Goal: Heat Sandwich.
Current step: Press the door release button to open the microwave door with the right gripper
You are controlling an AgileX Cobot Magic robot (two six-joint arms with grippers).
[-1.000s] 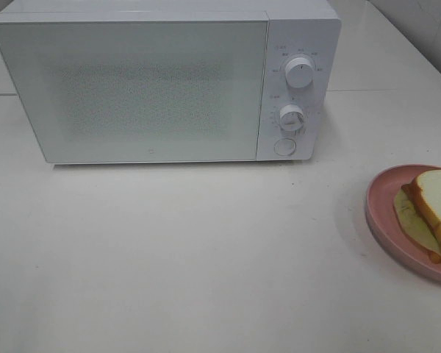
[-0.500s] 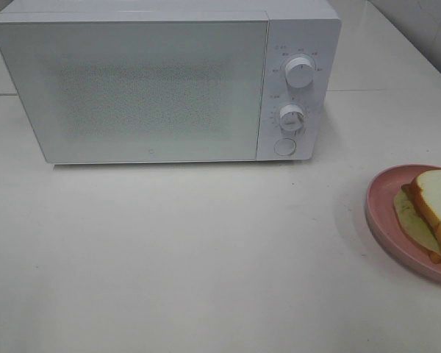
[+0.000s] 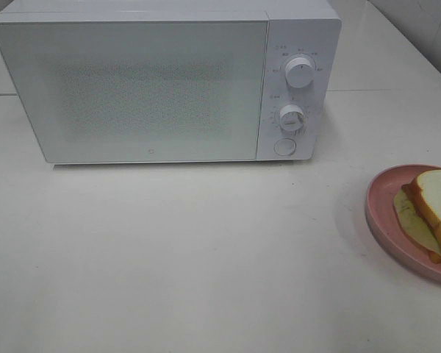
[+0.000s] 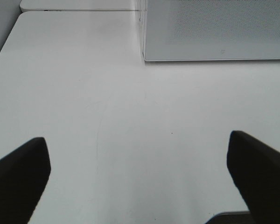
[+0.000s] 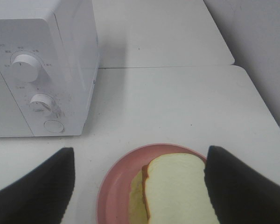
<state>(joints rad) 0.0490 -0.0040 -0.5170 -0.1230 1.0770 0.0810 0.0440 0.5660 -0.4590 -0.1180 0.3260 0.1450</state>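
The sandwich (image 3: 435, 208) of white bread with tan crust, pale lettuce and orange filling lies on a round pink plate (image 3: 382, 206) at the table's right edge, partly cut off by the frame. It also shows in the right wrist view (image 5: 175, 191) on its plate (image 5: 113, 186). The white microwave (image 3: 147, 88) stands at the back with its door shut. My right gripper (image 5: 140, 186) hangs open above the plate, its fingers (image 5: 37, 186) wide apart. My left gripper (image 4: 140, 172) is open over bare table left of the microwave front. Neither gripper shows in the exterior view.
The microwave has two knobs (image 3: 300, 72) and a round button (image 3: 284, 147) on its right panel. The white table (image 3: 191, 250) stretches in front of it. A wall shows at the far right (image 5: 266, 42).
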